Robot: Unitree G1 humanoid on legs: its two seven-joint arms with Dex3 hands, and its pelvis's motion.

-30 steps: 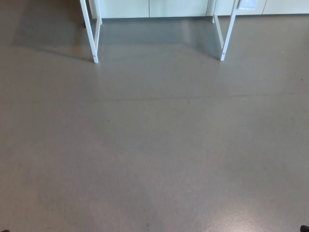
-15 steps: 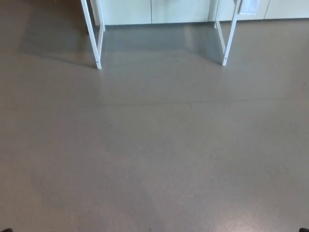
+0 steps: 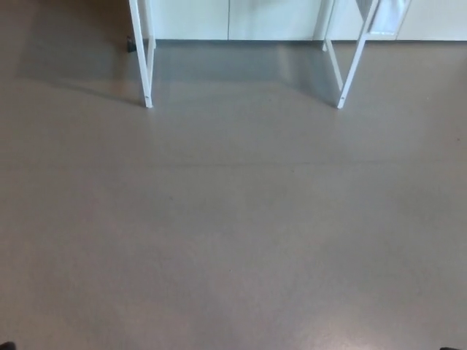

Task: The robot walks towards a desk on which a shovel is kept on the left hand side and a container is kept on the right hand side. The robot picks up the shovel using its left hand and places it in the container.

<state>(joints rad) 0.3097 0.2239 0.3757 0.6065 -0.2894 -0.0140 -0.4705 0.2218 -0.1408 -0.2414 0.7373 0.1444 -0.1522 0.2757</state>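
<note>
**Head view: floor and lower frame of a table**

Item 1. Smooth grey-brown floor [image 3: 233, 233]. Fills nearly the whole picture, from the bottom edge up to the pale wall base at the top. Faint straight seam runs left to right across it about midway up. A darker shaded band lies on the floor between and beside the legs at the top.

Item 2. White metal table legs, left pair [image 3: 146, 58]. Thin, straight, reaching down from the top edge at left of centre; foot rests on the floor. A small dark object sits on the floor just left of them, too small to identify.

Item 3. White metal table legs, right pair [image 3: 350, 65]. Slanted, feet resting on the floor at right of centre. Only the legs show; the tabletop lies above the picture's edge.

Item 4. Pale cream panels along the wall [image 3: 241, 18]. Flat fronts with vertical joins, behind the legs, touching the floor line.

Item 5. Shovel and container. Neither shows in this view; their position cannot be told, nor how the shovel lies relative to either robot hand.

Item 6. Left robot hand and right robot hand. Neither is visible, so whether the fingers are spread or pressed together cannot be told. Tiny dark specks sit at the two bottom corners, too small to identify.
</note>
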